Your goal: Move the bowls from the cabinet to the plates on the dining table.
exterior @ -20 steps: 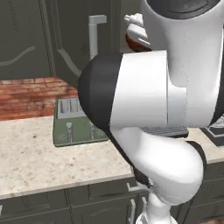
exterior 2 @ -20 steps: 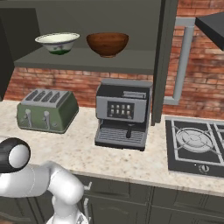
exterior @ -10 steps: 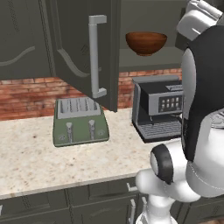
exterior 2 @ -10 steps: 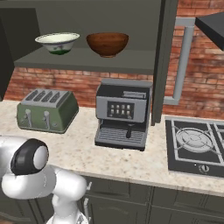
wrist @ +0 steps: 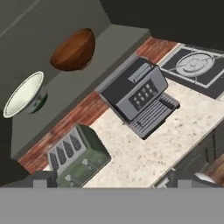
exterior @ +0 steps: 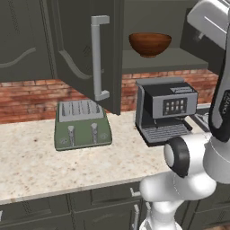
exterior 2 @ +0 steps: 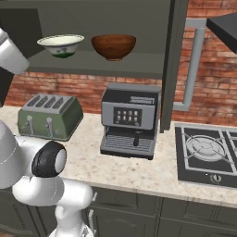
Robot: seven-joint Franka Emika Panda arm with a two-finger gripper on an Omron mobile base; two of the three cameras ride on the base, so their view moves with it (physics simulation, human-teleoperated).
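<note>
Since a second ago the white arm has swung rightward and upward out of the middle of the left base view, uncovering the open cabinet and the things beneath it.

At the left of the shelf inside the dark grey-green wall cabinet [exterior 2: 171, 69] stands the wide cream-white bowl with a dark green foot [exterior 2: 60, 45], upright, mouth up. Just to its right, apart from it, stands the glossy reddish-brown bowl [exterior 2: 114, 46], also upright. Both are round, with no long axis to speak of.

The tool itself cannot be made out clearly; its tips are barely dark stubs at the bottom of the hand view. Its jaws stand spread wide and carry nothing. From the hand view both bowls lie well ahead of the tool, the cream one [wrist: 26, 94] nearer the picture's left edge, the brown one [wrist: 74, 50] beyond it.

The left base view has the swung-out cabinet door with its silver bar handle [exterior: 99, 56] covering the cream bowl; the right base view shows both bowls.

Below on the beige speckled table [exterior 2: 139, 169] sit a green toaster [exterior 2: 48, 115], a grey coffee machine [exterior 2: 129, 120] and a black hob [exterior 2: 208, 152].
</note>
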